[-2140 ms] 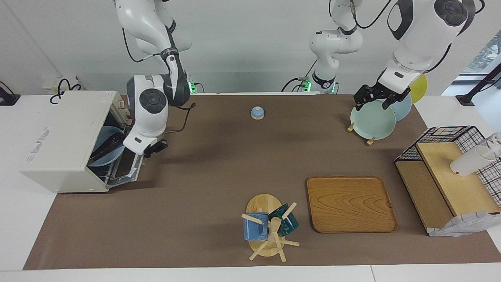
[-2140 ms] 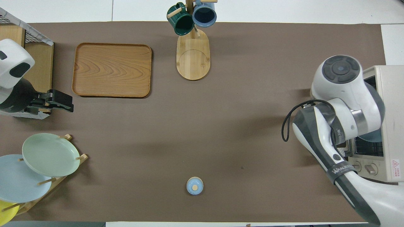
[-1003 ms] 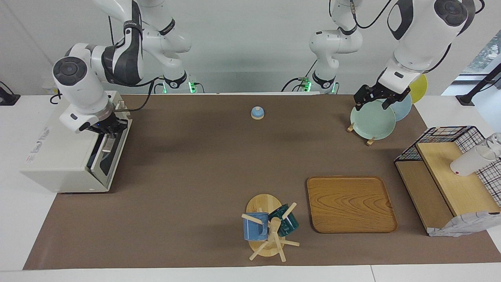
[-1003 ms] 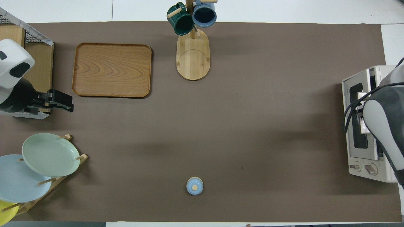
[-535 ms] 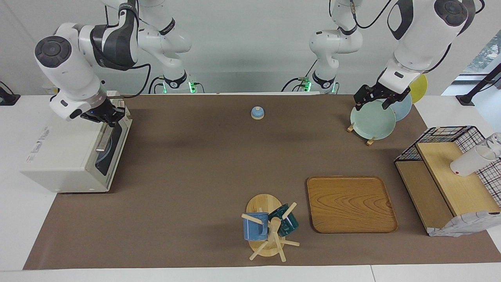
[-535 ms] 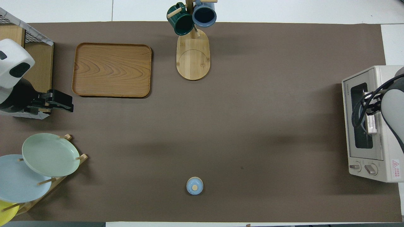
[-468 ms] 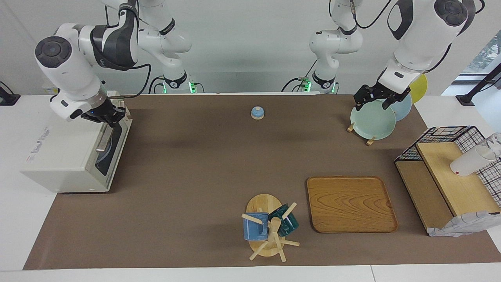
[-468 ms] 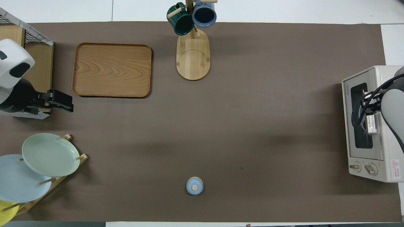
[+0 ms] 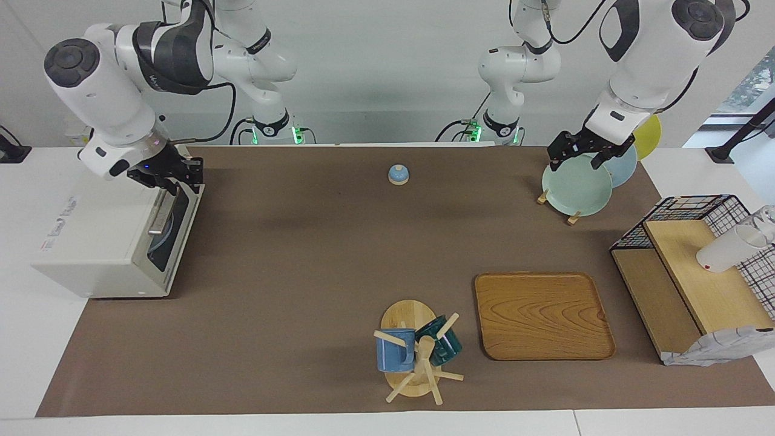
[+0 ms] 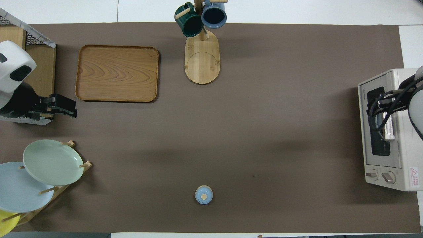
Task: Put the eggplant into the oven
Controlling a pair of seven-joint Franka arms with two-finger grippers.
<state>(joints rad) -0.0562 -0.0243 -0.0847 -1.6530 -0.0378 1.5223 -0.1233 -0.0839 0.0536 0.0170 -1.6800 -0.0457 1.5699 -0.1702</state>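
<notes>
The cream-white oven (image 9: 100, 239) stands at the right arm's end of the table with its dark glass door (image 10: 376, 122) shut. The eggplant is hidden; only a pale blue plate rim (image 9: 162, 235) shows through the glass. My right gripper (image 9: 172, 174) hovers just over the end of the silver handle (image 9: 158, 213) nearer to the robots, fingers apart and holding nothing. In the overhead view the right gripper (image 10: 385, 104) sits over the door. My left gripper (image 9: 578, 156) waits open over the plate rack (image 9: 572, 212) and shows as the left gripper (image 10: 64, 110) from above.
A small blue-lidded knob (image 9: 398, 174) sits near the robots at mid-table. A wooden tray (image 9: 542, 315) and a mug tree (image 9: 418, 354) with two mugs lie farther out. A black wire basket (image 9: 696, 212) with wooden boards and a white cup (image 9: 726, 251) stands at the left arm's end.
The oven door swung up from open to shut with my right gripper on its handle. That gripper has since let go, spread its fingers and lifted slightly. The left arm stayed still.
</notes>
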